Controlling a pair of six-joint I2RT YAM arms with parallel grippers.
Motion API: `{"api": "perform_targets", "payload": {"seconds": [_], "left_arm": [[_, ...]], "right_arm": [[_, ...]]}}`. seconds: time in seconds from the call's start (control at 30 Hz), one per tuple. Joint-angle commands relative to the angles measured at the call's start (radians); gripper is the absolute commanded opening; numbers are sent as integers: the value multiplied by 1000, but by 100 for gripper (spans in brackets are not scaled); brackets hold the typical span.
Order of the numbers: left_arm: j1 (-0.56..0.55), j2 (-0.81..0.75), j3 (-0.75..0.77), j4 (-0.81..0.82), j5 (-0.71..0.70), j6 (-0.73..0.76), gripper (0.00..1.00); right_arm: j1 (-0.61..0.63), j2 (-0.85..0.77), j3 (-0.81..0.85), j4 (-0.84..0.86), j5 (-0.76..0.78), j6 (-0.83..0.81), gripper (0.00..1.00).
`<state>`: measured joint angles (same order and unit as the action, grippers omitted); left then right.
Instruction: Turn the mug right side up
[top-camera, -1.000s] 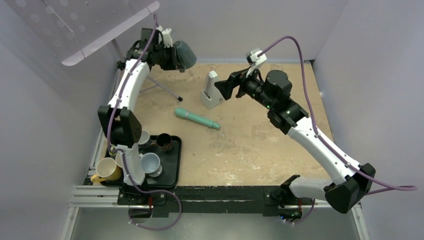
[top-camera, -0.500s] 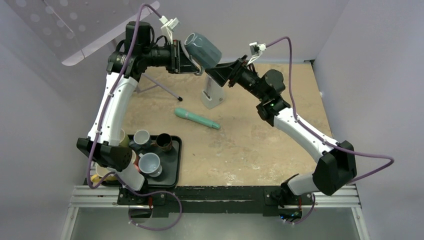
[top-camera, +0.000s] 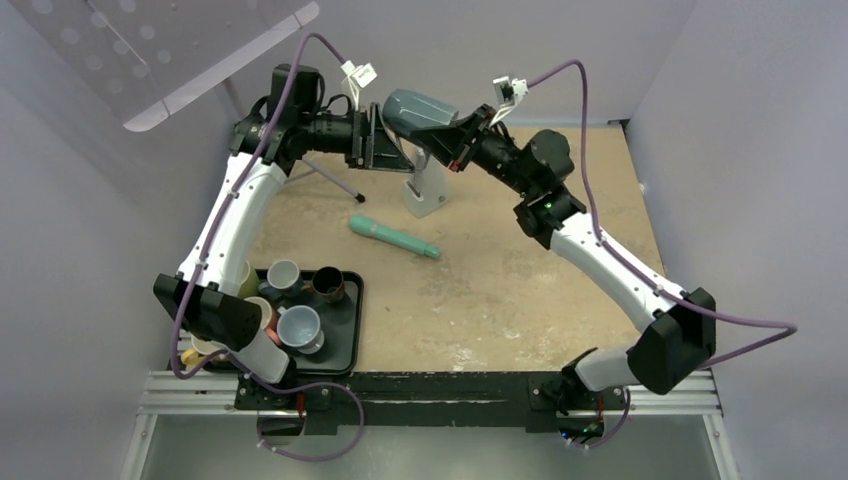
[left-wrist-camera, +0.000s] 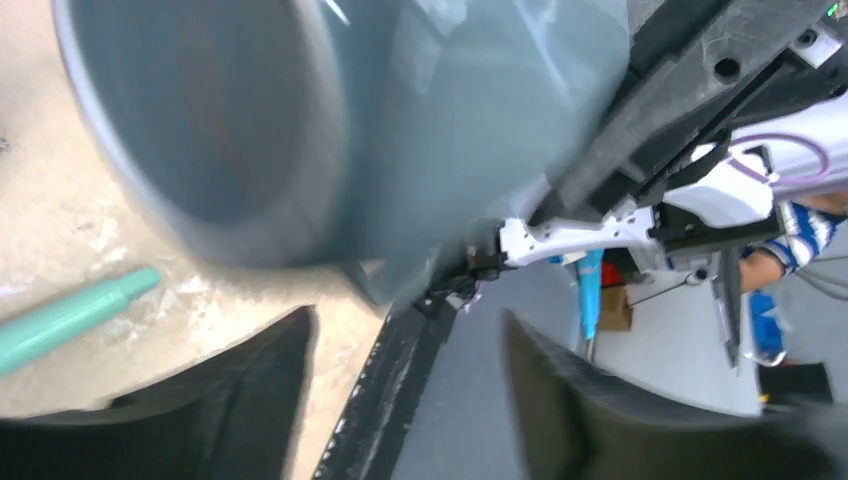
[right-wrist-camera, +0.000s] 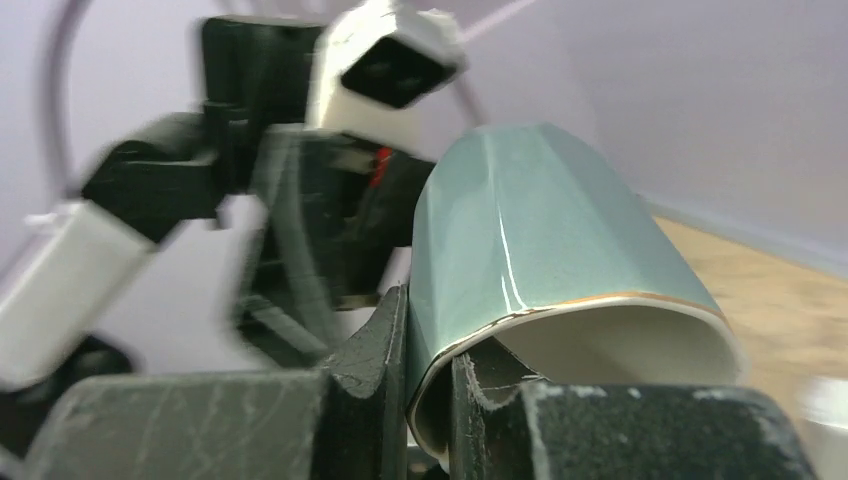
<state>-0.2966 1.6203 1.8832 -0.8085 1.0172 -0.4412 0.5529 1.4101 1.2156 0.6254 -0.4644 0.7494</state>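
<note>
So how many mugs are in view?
4 clearly: a teal mug aloft in the right gripper; a white cup, a brown cup and a pale blue cup on the black tray. The left arm partly hides more there.

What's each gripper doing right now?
Left gripper: open, mug just past its fingertips.
Right gripper: closed on the mug's rim.

Pale lilac walls (top-camera: 770, 150) enclosed a worn tan bench (top-camera: 500, 290). A translucent dotted panel (top-camera: 150, 60) leaned at eleven o'clock, and an aluminium rail (top-camera: 430, 395) ran at six.
</note>
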Motion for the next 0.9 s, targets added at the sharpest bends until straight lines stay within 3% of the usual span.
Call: {"api": "perform_targets", "payload": {"seconds": [0.0, 0.17, 0.27, 0.33, 0.47, 0.5, 0.7, 0.87], "left_arm": [[37, -54, 32, -134, -35, 201, 96], [91, -41, 163, -275, -213, 413, 100], [83, -27, 226, -285, -289, 437, 100], [56, -13, 259, -300, -321, 471, 100], [-58, 3, 254, -342, -422, 558, 100], [-76, 7, 240, -349, -431, 565, 99], [-165, 39, 89, -428, -499, 680, 86], [-240, 15, -62, -401, -537, 761, 85]], "right_arm": [[-21, -102, 153, -433, 263, -468, 0], [48, -164, 212, -811, 313, -947, 0], [238, -127, 248, -1069, 421, -1248, 0], [359, -64, 261, -1214, 541, -1357, 0], [511, 126, 339, -1461, 761, -1409, 0], [538, 145, 340, -1455, 809, -1417, 0], [628, 227, 423, -1464, 770, -1442, 0], [637, 255, 444, -1471, 744, -1437, 0]]}}
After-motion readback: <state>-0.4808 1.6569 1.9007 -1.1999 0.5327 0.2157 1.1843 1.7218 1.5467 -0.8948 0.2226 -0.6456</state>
